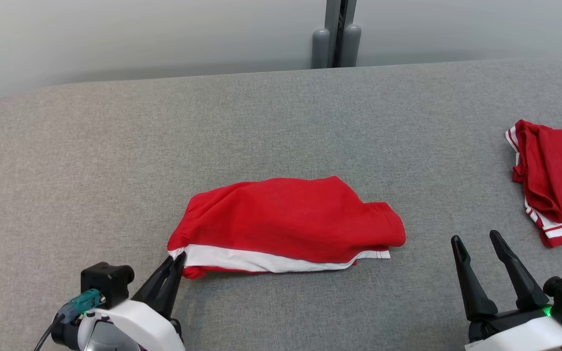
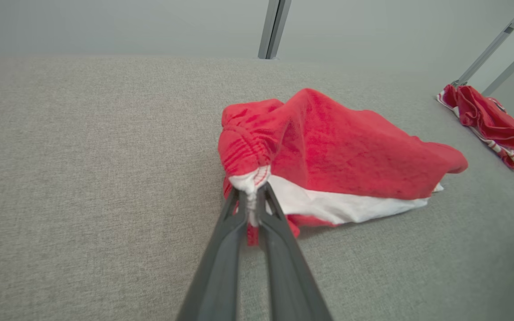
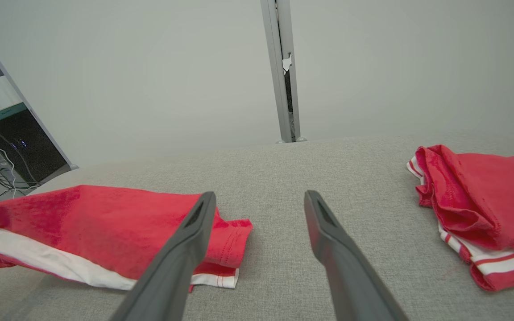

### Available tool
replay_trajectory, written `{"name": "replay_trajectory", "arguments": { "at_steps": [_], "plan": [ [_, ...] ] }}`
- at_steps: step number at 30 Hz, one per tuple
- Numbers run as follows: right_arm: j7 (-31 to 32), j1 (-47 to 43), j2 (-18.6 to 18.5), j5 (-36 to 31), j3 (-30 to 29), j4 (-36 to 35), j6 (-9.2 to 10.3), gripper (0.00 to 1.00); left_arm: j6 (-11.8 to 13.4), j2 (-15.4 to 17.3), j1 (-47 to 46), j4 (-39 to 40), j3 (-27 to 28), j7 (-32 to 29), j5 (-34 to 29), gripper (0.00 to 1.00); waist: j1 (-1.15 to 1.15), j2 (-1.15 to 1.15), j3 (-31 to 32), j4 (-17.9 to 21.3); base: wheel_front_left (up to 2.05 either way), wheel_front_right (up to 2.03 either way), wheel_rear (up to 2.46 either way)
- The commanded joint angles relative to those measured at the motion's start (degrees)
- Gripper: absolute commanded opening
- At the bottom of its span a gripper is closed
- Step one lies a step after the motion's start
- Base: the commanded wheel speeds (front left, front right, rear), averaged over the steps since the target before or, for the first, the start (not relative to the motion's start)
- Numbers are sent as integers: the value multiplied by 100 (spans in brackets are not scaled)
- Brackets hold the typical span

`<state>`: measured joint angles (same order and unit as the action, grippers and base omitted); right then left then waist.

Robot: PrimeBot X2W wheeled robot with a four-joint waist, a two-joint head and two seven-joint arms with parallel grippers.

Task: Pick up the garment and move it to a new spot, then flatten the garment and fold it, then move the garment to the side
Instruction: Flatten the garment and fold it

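- Well, I see a grey woven surface (image 1: 281, 112), pale wall (image 1: 139, 39), grey post (image 1: 334, 34) behind.
- Red white-banded garment (image 1: 286, 219) lies folded before the post; left gripper (image 1: 176, 261) pinches its corner.
- Rightward of the post, right gripper (image 1: 475, 237) gapes empty.

Red-and-white garment (image 1: 286, 214), grey surface (image 1: 115, 146)

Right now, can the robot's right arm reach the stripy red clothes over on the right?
Probably yes. The right arm has open, empty jaws, and just bare grey surface lies between them and the stripy red clothes, which sit close by.
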<state>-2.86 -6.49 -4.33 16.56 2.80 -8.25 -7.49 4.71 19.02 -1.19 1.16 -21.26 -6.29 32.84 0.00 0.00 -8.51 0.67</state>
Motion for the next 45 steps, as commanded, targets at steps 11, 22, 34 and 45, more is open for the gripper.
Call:
{"name": "replay_trajectory", "arguments": {
  "at_steps": [11,22,34,45],
  "plan": [
    [86,0,22,-74,11,-90,-2,100,50,61,66,-7,-47,-39,33,0,0,0,28,6,0,0,0],
    [266,341,-165,-104,173,207,-2,100,43,55,-120,37,-105,-61,9,0,0,0,-134,-84,0,0,0],
    [241,1143,-470,103,1148,1955,-2,100,-80,-25,-533,-105,-219,46,-73,0,0,0,-672,-241,0,0,0],
    [-155,1809,-406,156,1543,3012,-2,35,-123,-64,-666,-270,-257,123,-38,0,0,0,-755,-289,0,0,0]
  ]
}}
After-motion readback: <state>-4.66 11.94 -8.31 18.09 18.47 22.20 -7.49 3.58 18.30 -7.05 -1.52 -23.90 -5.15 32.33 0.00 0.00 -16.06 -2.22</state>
